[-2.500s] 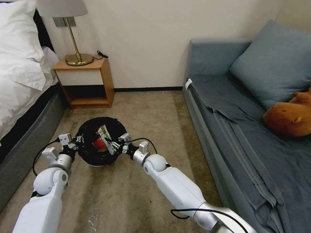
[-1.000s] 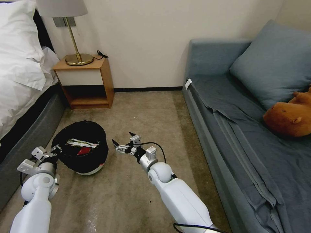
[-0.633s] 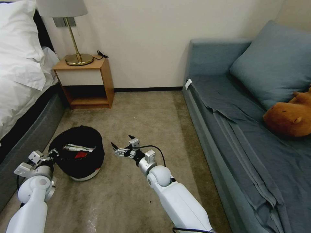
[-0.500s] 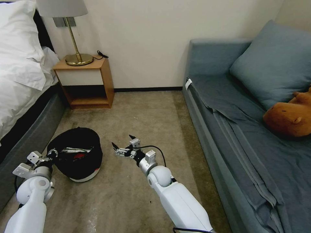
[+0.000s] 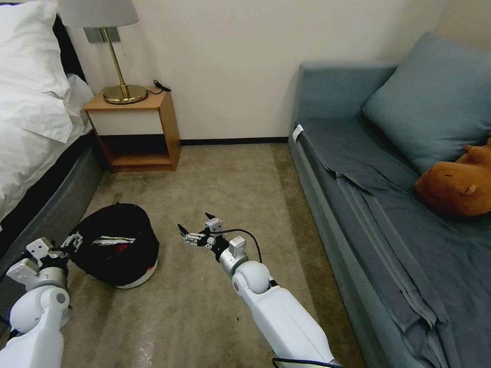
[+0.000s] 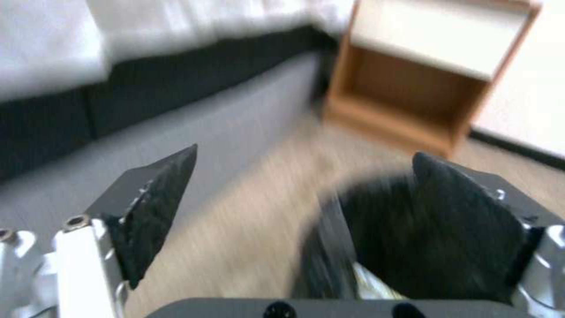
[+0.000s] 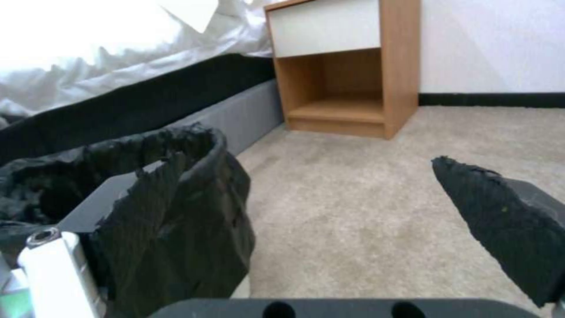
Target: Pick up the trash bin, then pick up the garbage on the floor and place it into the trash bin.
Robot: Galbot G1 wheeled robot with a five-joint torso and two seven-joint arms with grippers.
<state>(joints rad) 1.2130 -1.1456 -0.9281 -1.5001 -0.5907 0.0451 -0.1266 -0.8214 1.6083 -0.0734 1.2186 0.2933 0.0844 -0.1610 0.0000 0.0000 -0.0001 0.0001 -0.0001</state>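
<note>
The trash bin (image 5: 116,244) sits upright on the carpet (image 5: 230,174) near the bed (image 5: 36,153), with wrappers (image 5: 113,241) inside. The left gripper (image 5: 71,241) touches its rim; the right gripper (image 5: 195,229) hovers beside it, fingers spread.

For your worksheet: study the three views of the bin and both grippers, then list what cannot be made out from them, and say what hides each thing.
- Trash bin contents, head view: a striped wrapper and a red scrap show; the black liner hides anything beneath.
- Left gripper, head view: too small to tell whether it touches the bin rim. Left wrist view: open, motion-blurred.
- Bin base: liner covers most of it.
- Right gripper, right wrist view: one finger hides part of the bin.
</note>
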